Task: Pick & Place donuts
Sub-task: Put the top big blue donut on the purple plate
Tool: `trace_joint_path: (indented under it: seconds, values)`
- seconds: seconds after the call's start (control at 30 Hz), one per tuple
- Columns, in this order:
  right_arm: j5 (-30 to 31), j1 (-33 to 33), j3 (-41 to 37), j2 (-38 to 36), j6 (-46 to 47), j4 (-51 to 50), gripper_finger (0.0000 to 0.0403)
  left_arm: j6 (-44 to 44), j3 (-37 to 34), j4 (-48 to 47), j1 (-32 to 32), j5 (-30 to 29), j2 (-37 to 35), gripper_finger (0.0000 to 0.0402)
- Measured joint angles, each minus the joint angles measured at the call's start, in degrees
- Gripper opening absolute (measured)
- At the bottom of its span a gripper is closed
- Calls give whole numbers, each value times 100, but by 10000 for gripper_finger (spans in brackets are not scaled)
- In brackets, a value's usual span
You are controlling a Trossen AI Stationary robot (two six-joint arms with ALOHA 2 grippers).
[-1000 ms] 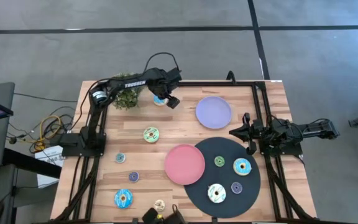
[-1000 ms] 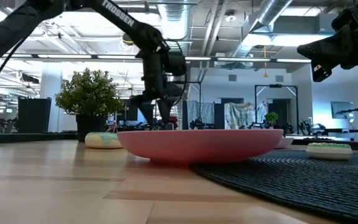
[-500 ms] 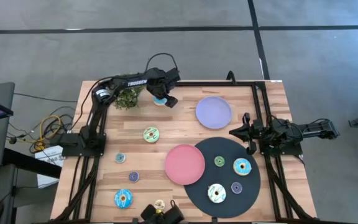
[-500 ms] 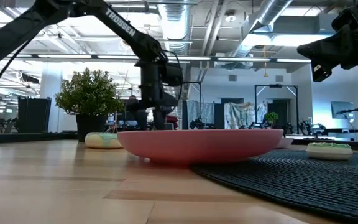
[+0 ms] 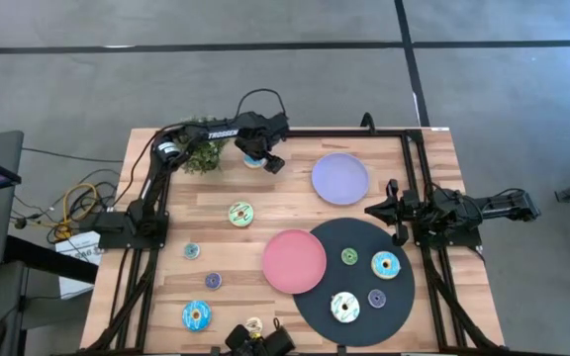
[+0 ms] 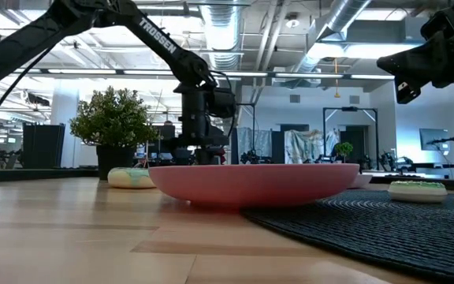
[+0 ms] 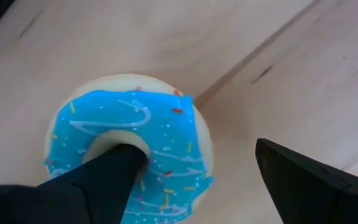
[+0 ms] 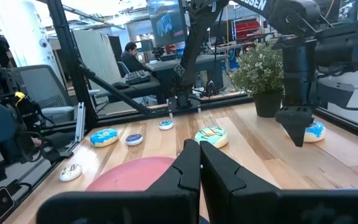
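Left arm stretched to table's far edge, left gripper [image 5: 256, 158] pointing down over blue-iced donut [image 7: 127, 154] beside potted plant [image 5: 202, 154]; fingers spread, one tip in the donut's hole, the other outside its rim. Right gripper [image 8: 199, 163] closed, empty, parked at right edge near black disc [image 5: 404, 297]

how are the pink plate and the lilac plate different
The pink plate lies at the table's near middle, its edge touching the black disc; the lilac plate lies farther back, clear of the disc. The pink one looks a little larger. Both are round, flat and hold no donuts.
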Motion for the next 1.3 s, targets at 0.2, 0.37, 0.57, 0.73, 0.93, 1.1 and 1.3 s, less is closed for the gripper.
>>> trace_joint_path:
  seconds: [0.2,0.37,0.57,0.73,0.93,1.1,1.3]
  values:
    - [-1,0,-1,0,0,0,0,-67,0,-21,2,-121,0,300]
    - [0,-1,0,0,0,1,0,-109,0,-25,-2,-131,0,259]
    - [-1,1,0,0,0,1,0,-144,0,-25,-2,-143,0,218]
    - [0,-1,-1,0,1,1,0,-153,0,-27,-2,-143,0,190]
    - [0,0,-1,0,1,1,0,-158,0,-27,-7,-141,0,165]
    - [0,0,1,0,-1,0,0,-395,24,-65,-59,-125,0,158]
    - [-1,0,1,0,1,0,0,-495,408,-150,-268,-121,0,158]
